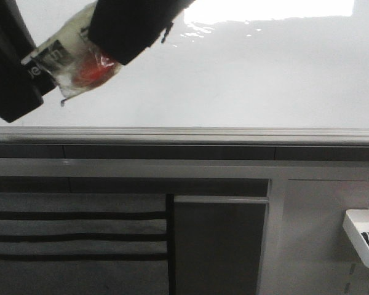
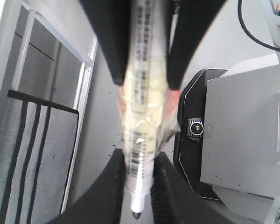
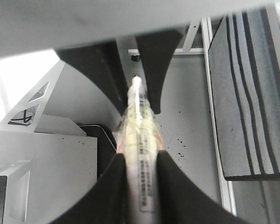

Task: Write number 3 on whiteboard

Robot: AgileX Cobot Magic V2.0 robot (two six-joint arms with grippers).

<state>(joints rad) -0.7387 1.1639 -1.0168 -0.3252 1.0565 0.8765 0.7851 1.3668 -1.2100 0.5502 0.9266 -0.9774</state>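
Basically a two-claw hold. The slim white-barrelled marker pen wrapped in crinkly clear tape point(image 2: 140, 116) is pinched by both arms. The left claw point(image 2: 140, 156) is pressed together on the barrel near the dark nib. The right claw point(image 3: 140, 156) is pressed together on the rear of the barrel.

The large glossy white whiteboard with a silver-grey frame edge point(image 1: 246, 80) fills the upper part of the front view and reads blank. No number 3 is visible on it yet, so writing looks not yet begun. The marker pen point(image 1: 74, 64) sits over the whiteboard's top-left area, between two black claw bodies. Cannot tell if the nib touches the whiteboard.

Handling, as judgement:
- The pen is light and stiff, but round, and the tape wrap looks slick, so it may twist or slide along its axis under writing pressure.
- The best hold is mid-barrel over the taped section, close behind the nib for control, with the fingers clear of the tip.
- The whiteboard is rigid and slippery, so it needs only light contact. Too much push could drive the pen back through the claw.

Below the whiteboard, to the lower right, a small white plastic tray point(image 1: 357, 236) holds spare pens.
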